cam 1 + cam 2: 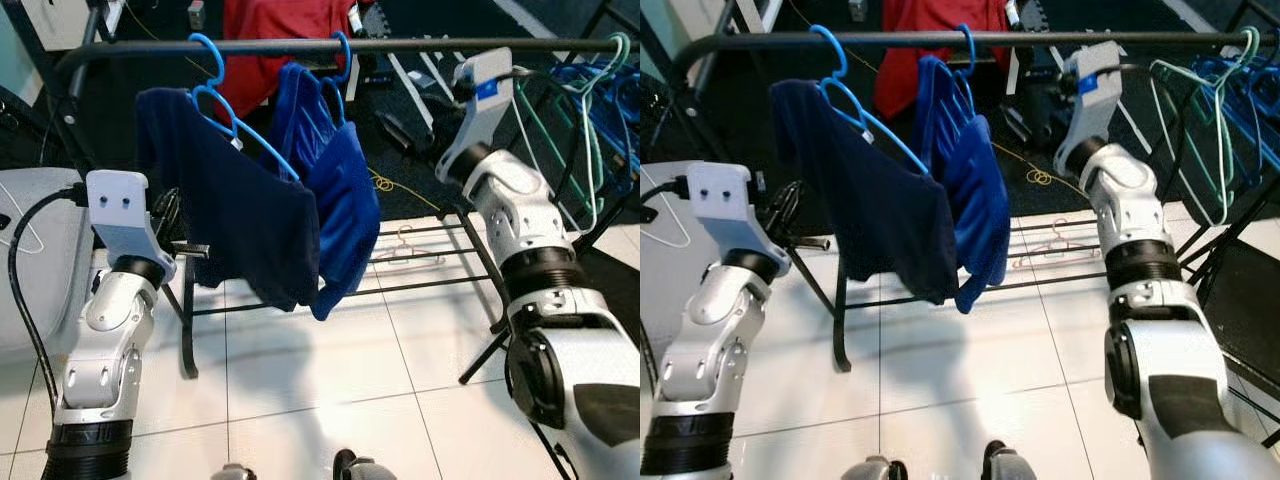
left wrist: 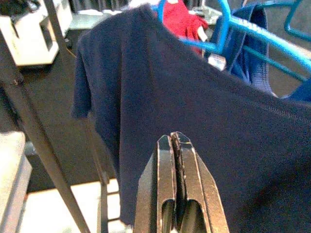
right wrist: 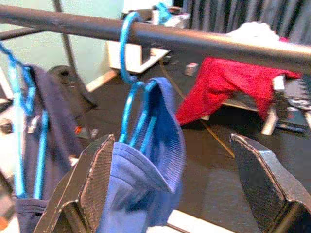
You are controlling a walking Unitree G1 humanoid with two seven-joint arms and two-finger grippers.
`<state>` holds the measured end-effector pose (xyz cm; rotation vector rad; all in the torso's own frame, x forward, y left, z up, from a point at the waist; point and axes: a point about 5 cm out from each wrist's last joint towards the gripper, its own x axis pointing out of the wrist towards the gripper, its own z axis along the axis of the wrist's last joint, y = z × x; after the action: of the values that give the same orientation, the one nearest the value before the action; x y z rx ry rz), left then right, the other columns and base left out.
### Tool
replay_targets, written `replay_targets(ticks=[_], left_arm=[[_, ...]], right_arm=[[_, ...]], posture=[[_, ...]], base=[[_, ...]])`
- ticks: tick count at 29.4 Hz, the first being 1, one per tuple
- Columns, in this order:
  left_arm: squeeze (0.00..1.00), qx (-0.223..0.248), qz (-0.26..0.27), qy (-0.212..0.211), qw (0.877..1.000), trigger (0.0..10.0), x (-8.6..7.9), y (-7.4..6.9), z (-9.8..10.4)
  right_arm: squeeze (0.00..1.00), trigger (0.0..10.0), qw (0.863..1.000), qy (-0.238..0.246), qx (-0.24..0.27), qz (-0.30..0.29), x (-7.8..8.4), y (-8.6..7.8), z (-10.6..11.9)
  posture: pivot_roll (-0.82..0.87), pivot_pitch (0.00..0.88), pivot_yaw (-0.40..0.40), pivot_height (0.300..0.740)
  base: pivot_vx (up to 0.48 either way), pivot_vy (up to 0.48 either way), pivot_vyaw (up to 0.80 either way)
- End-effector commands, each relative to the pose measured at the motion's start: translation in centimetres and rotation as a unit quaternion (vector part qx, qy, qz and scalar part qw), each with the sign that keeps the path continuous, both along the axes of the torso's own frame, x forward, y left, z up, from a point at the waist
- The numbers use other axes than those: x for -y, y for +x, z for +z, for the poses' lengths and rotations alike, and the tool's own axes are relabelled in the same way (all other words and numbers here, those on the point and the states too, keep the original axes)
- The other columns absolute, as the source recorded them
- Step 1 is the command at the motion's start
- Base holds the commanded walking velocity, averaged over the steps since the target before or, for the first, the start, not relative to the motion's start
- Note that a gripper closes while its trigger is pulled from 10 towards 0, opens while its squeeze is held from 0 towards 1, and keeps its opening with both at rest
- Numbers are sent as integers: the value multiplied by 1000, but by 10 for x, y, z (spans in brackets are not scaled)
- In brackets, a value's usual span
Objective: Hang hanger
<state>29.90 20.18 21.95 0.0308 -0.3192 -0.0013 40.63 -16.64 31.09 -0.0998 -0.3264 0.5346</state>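
1. The left gripper (image 2: pixel 177 145), fingers pressed shut on nothing, faces the navy shirt (image 1: pixel 240 210) at 9 o'clock of the scene; its tips are visible beside the wrist in the eye views
2. The right gripper (image 3: pixel 184 189), at 1 o'clock, gapes wide before the blue hanger (image 3: pixel 129 73) hooked on the black rail (image 3: pixel 194 43)
3. No writing is legible

The red garment (image 1: pixel 270 40) (cut off at top) sits half hidden behind the rail (image 1: pixel 300 46).
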Motion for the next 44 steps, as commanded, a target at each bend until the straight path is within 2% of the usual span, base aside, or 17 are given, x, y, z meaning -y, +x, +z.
replay_targets(ticks=[1, 6, 11, 17, 18, 20, 21, 22, 23, 26, 37, 44], left_arm=[[0, -5, -6, 1, 1000, 10000, -1, -4, -1], [0, -4, -28, 0, 1000, 10000, 4, -10, 1], [0, -9, -41, 2, 999, 10000, 9, -12, 0], [0, -12, -41, 3, 999, 10000, 6, -12, 0], [0, -14, -40, 4, 999, 10000, 4, -12, 0], [0, -14, -40, 4, 999, 10000, 4, -12, 0], [0, -16, -40, 4, 999, 10000, 3, -12, 0], [0, -16, -40, 4, 999, 10000, 3, -12, 0], [0, -18, -42, 5, 999, 10000, 3, -12, 0], [0, -18, -42, 6, 999, 10000, 3, -12, 0], [0, -22, -41, 9, 999, 10000, 1, -11, 0], [0, -29, -38, 12, 999, 10000, -2, -11, -2]], right_arm=[[1000, 10000, 1000, 0, 3, 13, -3, 0, 0], [1000, 10000, 997, 11, 20, 69, -22, 1, 9], [1000, 10000, 995, 12, 21, 94, -33, 0, 4], [1000, 10000, 995, 7, 19, 93, -39, 2, 2], [1000, 10000, 997, 2, 13, 75, -40, 5, 1], [1000, 10000, 997, 2, 13, 75, -40, 5, 1], [1000, 10000, 999, -10, 1, 36, -40, 9, 0], [1000, 10000, 999, -10, 1, 36, -40, 9, 0], [1000, 10000, 999, -16, -11, -31, -36, 14, 4], [1000, 10000, 999, -15, -12, -42, -35, 15, 6], [1000, 10000, 999, -26, -9, -31, -34, 15, 13], [1000, 10000, 998, -61, -20, -18, -31, 15, 21]], posture=[[13, 319, -50, 740], [24, 337, -40, 740], [37, 335, -29, 740], [42, 328, -21, 740], [43, 327, -20, 740], [43, 327, -20, 740], [50, 322, -20, 740], [50, 322, -20, 740], [53, 318, -20, 740], [53, 318, -20, 740], [49, 322, -18, 740], [38, 333, -20, 740]], base=[[0, 0, 0], [0, 0, 0], [0, 0, 0], [0, 0, 0], [0, 0, 0], [0, 0, 0], [0, 0, 0], [0, 0, 0], [0, 0, 0], [0, 0, 0], [0, 0, 0], [0, 0, 0]])
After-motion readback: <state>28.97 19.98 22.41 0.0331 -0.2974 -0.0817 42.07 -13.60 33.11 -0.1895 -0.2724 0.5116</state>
